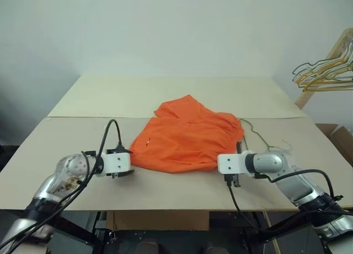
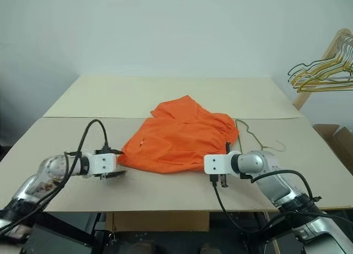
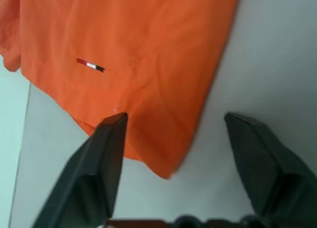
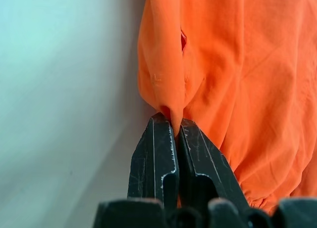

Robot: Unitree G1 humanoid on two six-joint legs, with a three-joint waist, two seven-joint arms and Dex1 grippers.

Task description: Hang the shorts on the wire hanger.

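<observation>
While lying crumpled mid-table, shorts [image 1: 187, 137] pinched at the near right edge by right gripper [image 4: 174, 131], fingers clamped on fabric. Left gripper [image 3: 173, 121] spread apart around the near left corner, gripping nothing. Wire hanger [image 1: 255, 131] apparently partly under the shorts' right side.

Bright, even light; wrist views softly blurred
</observation>
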